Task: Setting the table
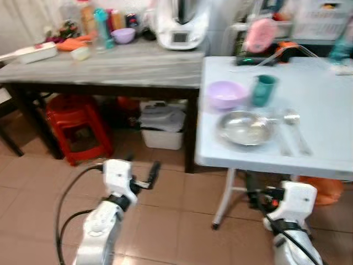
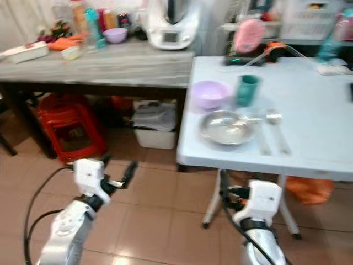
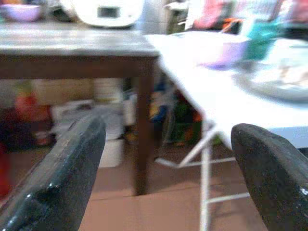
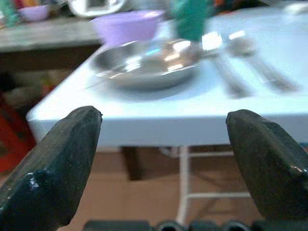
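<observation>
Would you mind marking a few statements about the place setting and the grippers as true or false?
1. The metal plate lies on the white table. True.
2. The teal cup stands on the grey table. False: it stands on the white table, beside the purple bowl.
3. The left gripper holds a spoon. False: it is open and empty.
4. The right gripper is open, below the table's edge. True.
5. A red stool stands under the grey table. True.

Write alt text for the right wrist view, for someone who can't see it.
A white folding table holds a steel plate, a lilac bowl, a teal cup and blurred cutlery, seen between the open right gripper held low before the table's edge.
</observation>
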Tool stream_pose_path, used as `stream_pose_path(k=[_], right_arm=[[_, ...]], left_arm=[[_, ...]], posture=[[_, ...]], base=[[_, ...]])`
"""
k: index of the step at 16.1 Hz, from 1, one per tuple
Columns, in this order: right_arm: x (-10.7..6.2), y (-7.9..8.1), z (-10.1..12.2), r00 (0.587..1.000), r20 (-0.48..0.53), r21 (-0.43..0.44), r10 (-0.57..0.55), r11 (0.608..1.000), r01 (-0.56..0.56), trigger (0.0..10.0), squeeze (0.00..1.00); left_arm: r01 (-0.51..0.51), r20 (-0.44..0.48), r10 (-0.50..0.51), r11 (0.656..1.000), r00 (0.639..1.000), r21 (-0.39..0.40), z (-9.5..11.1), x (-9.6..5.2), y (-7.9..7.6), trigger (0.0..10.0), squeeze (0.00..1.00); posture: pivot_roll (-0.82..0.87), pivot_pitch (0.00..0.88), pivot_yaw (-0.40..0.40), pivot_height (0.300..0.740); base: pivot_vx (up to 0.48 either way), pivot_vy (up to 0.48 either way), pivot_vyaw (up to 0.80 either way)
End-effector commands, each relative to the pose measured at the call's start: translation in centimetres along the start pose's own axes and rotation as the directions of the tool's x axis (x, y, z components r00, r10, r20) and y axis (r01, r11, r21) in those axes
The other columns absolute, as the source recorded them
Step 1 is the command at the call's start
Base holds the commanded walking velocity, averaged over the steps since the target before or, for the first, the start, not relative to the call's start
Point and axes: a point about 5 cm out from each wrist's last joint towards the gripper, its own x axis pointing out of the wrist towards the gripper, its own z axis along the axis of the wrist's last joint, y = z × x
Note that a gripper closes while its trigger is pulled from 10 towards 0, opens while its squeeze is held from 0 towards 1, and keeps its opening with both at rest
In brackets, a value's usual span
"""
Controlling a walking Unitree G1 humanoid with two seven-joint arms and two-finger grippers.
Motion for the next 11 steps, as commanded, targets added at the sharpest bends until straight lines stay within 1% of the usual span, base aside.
stream_pose_path(k=[1,5,6,10,11], right_arm=[[0.11,0.66,0.16,1.000,0.010,0.019,0.019,1.000,-0.019,10.0,0.00],[0.18,0.64,0.20,1.000,0.014,0.022,0.016,1.000,-0.016,10.0,0.00],[0.15,0.68,0.22,1.000,0.015,0.022,0.016,1.000,-0.016,10.0,0.00],[0.07,0.63,0.35,1.000,0.019,0.016,0.019,1.000,-0.019,10.0,0.00],[0.06,0.60,0.46,1.000,0.024,0.011,0.020,1.000,-0.021,10.0,0.00]], left_arm=[[-0.022,-0.002,0.022,0.999,1.000,0.036,0.27,-0.36,0.98,10.0,0.00],[-0.025,0.001,0.025,0.999,1.000,0.041,0.34,-0.29,1.06,10.0,0.00],[-0.026,0.012,0.026,0.999,1.000,0.029,0.40,-0.29,1.06,10.0,0.00],[-0.015,0.009,0.015,1.000,1.000,0.028,0.39,-0.40,1.11,10.0,0.00],[-0.012,0.010,0.012,1.000,1.000,0.009,0.34,-0.43,1.13,10.0,0.00]], posture=[[-0.01,0.000,0.052,0.740],[-0.01,0.000,0.056,0.740],[-0.01,0.000,0.056,0.740],[-0.02,0.000,0.054,0.740],[-0.02,0.000,0.054,0.740]], base=[[0.000,-0.469,0.00],[0.000,-0.460,0.00],[0.000,0.000,0.00],[0.000,0.000,0.00],[0.311,0.000,0.00]])
